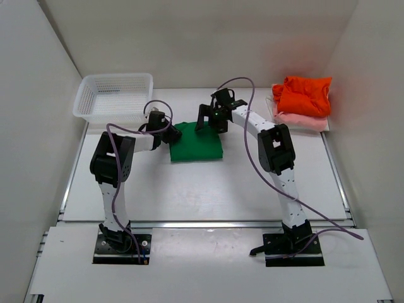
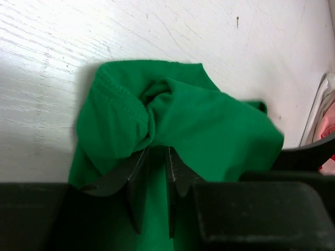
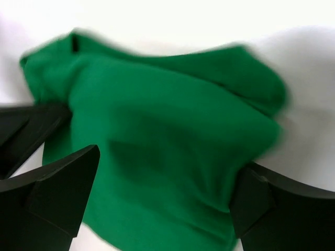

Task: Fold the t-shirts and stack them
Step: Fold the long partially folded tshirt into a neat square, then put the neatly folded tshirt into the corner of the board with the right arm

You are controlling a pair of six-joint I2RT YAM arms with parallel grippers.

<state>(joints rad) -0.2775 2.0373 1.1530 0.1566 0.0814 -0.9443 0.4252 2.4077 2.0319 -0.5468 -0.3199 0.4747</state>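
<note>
While the left gripper (image 2: 157, 155) is pinching a bunched edge of the green t-shirt (image 1: 197, 142), the right gripper (image 3: 165, 167) is hovering open over it. Such soft, light cloth is probably wanting corner grips.

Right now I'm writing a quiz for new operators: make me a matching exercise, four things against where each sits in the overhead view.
Things:
1. green t-shirt
2. orange t-shirt
3. pink t-shirt
4. white basket

Places:
A. far left
B. centre
C. far right, on top of the pile
D. far right, underneath

Pairs: 1-B, 2-C, 3-D, 4-A
</note>
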